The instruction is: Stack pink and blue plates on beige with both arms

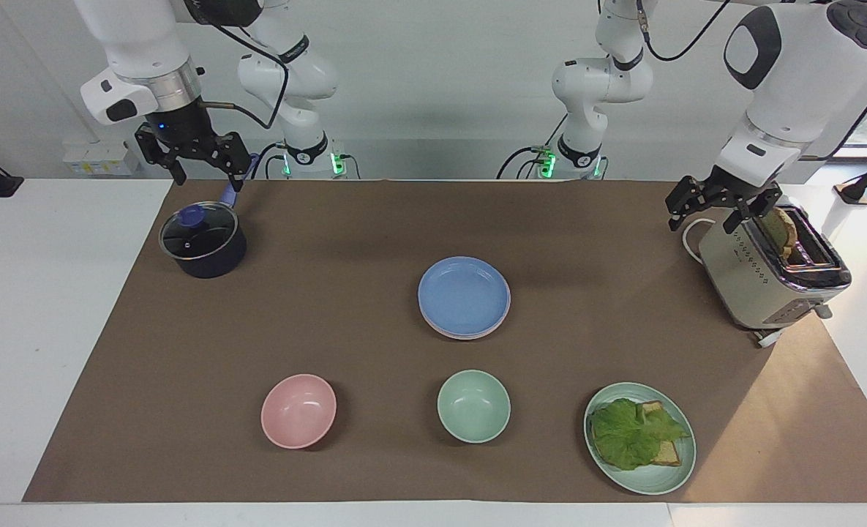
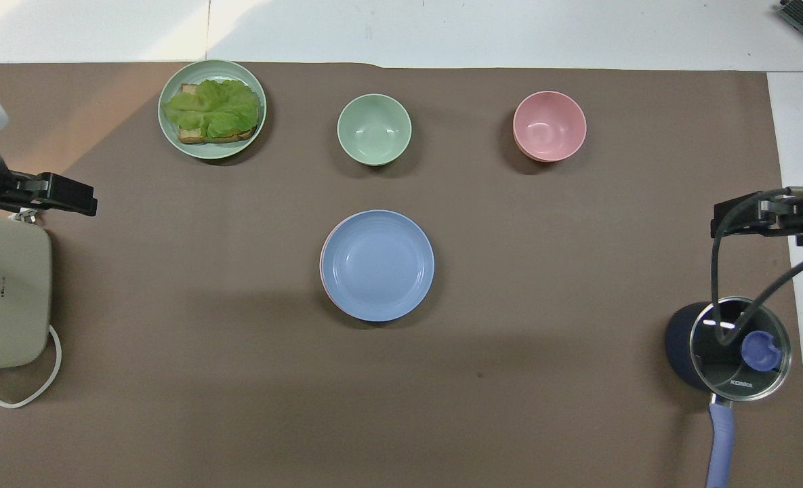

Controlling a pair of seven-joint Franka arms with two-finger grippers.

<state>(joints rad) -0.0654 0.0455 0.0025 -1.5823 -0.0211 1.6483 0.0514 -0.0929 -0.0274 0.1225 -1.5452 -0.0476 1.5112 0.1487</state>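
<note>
Blue plate (image 1: 464, 295) tops my mid-mat stack, pink rim (image 2: 324, 263) visible only overhead. Left gripper (image 1: 722, 212) wide by toaster (image 1: 770, 274); right gripper (image 1: 197, 167) wide above pot (image 1: 203, 241), three o'clock overhead.

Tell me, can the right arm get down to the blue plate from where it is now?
Probably yes: the right gripper hangs open above the pot, and nothing stands on the mat between it and the blue plate.

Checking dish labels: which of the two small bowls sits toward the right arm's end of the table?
The pink bowl; the pale green bowl sits mid-table beside it, in line with the plate stack.
</note>
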